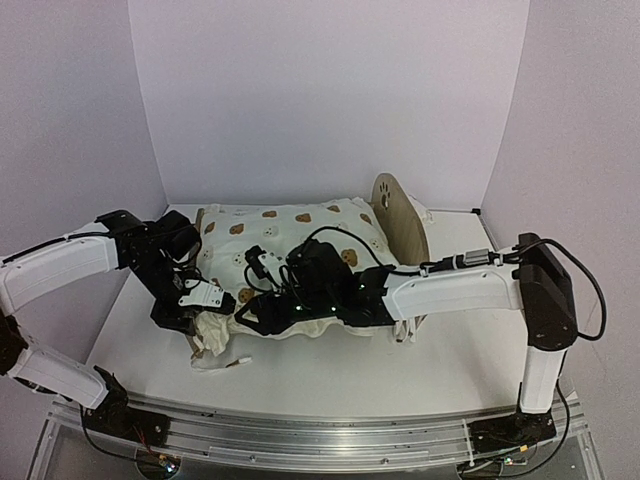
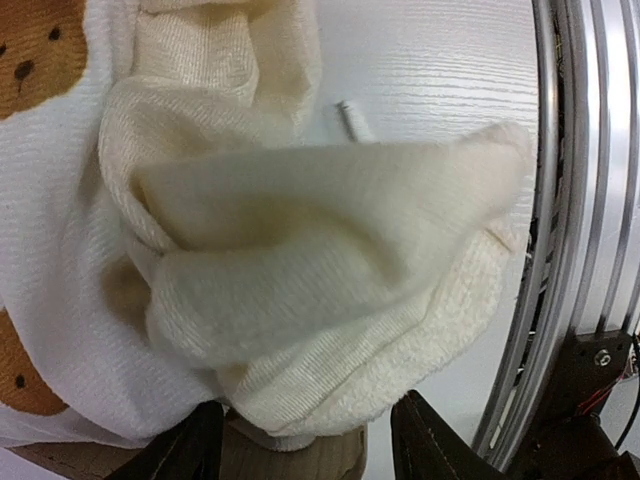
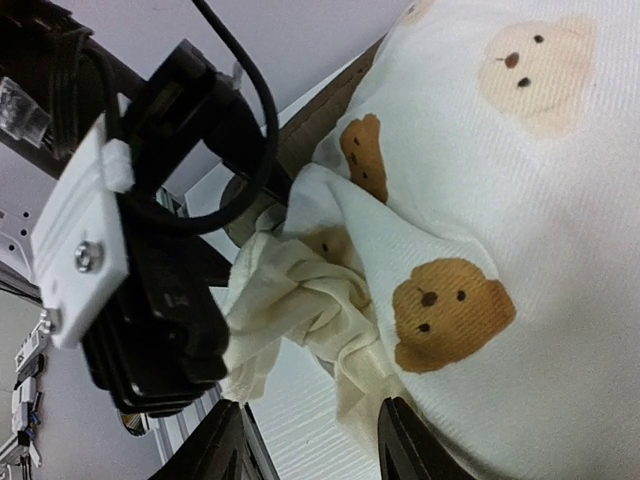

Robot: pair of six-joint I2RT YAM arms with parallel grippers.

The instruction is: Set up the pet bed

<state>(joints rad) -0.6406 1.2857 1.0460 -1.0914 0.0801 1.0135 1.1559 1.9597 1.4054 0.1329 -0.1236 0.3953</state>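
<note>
The pet bed's rounded wooden headboard stands at the back right. The rest of the frame is mostly hidden under cream bear-print bedding. My left gripper is at the bed's near-left corner. In the left wrist view it is open, with the bunched ruffle hanging just above a light-wood piece between its fingers. My right gripper lies on the bedding's front edge. In the right wrist view it is open over the ruffle, beside the left gripper.
A small white peg lies on the white table near the ruffle; it also shows in the top view. The aluminium rail runs along the near edge, close to the left gripper. White walls enclose the back and sides.
</note>
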